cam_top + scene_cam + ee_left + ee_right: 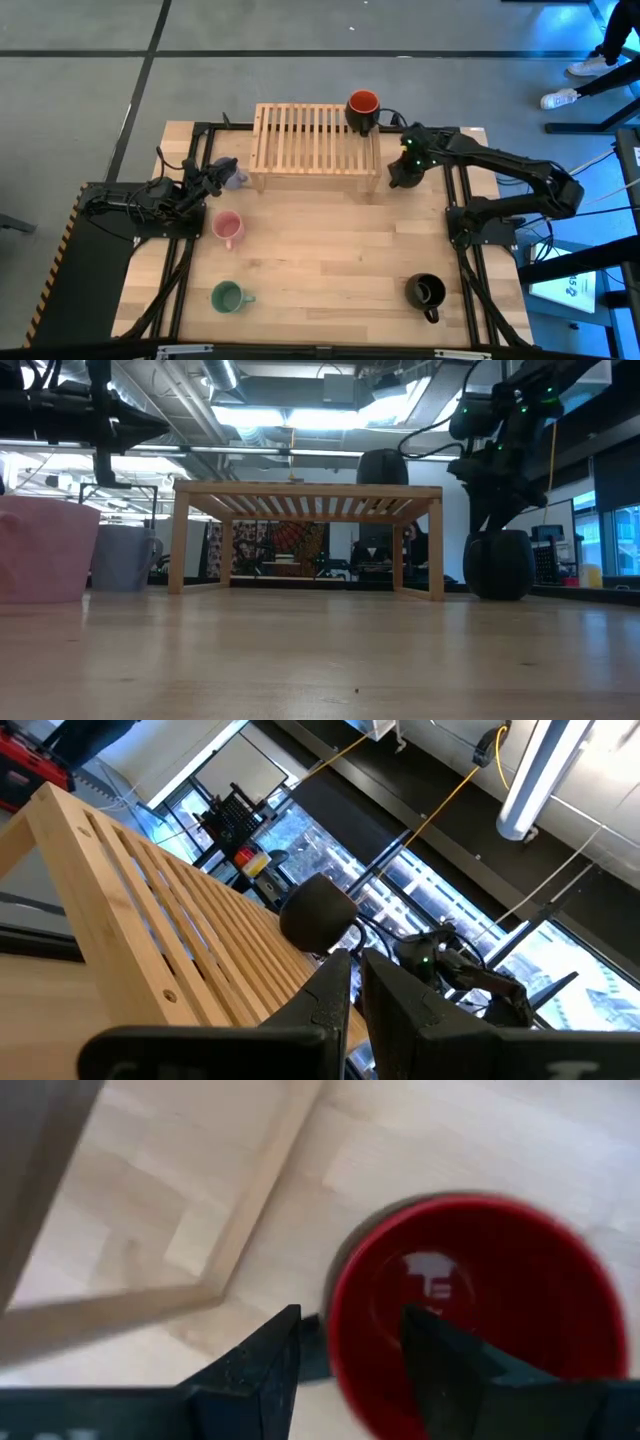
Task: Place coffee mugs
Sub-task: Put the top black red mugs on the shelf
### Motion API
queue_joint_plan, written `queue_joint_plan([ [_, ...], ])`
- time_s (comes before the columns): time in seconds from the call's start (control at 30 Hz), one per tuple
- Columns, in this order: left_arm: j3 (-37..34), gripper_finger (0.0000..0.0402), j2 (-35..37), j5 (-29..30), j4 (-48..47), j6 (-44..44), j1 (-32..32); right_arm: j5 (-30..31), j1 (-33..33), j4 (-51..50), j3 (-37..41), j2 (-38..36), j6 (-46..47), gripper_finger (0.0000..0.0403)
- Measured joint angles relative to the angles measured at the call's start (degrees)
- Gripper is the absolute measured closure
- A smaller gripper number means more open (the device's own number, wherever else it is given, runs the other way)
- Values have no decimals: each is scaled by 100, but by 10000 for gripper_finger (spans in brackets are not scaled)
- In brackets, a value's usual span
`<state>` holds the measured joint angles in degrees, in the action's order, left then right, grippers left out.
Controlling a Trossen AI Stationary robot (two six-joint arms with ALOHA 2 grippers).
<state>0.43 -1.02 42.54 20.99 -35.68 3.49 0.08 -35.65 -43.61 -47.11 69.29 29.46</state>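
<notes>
My right gripper [350, 1370] is open and points down over the dark mug with the red inside [470, 1320]. One finger is over its hollow and one is outside the rim, by the rack's right leg. That mug stands on the table [500, 565], mostly hidden under the gripper [398, 180] in the high view. The dark mug with the orange-red inside [362, 108] stands on the rack's far right corner. My left gripper [355, 995] is shut and holds nothing, beside the lavender mug [233, 175]. The pink mug [228, 228], green mug [228, 296] and black mug [425, 292] stand on the table. My right gripper comes from above with its fingers either side of the red-inside mug's rim [335, 1315], near a dark part that may be the handle. I cannot tell whether either finger touches the mug, which stands upright on the table.
The slatted wooden rack [315, 150] stands at the table's far middle, with open space under its top [305, 535]. Bare wood lies in the table's middle and near part [330, 260]. A person's legs and shoes [575, 80] show on the floor beyond the far right corner.
</notes>
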Motion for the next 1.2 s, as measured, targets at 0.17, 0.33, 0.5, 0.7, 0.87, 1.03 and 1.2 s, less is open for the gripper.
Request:
queue_joint_plan([
  [0.17,0,379,0,-2,-1,-5,2,187,1,3,2,119,15,244],
  [0.33,0,379,0,-2,-1,-9,1,187,1,12,0,117,-1,244],
  [0.5,0,379,0,-2,0,-9,2,188,1,8,1,117,-14,244],
  [0.7,0,379,0,-2,0,-10,0,186,1,-4,1,73,-33,244],
  [0.87,0,379,0,-2,0,-12,1,36,3,-170,-28,-232,17,244],
  [1.03,0,379,0,-2,0,-9,0,-48,3,-697,-412,-640,-412,244],
  [1.2,0,379,0,-2,0,24,0,-564,1,-1062,-553,-1088,-1615,244],
])
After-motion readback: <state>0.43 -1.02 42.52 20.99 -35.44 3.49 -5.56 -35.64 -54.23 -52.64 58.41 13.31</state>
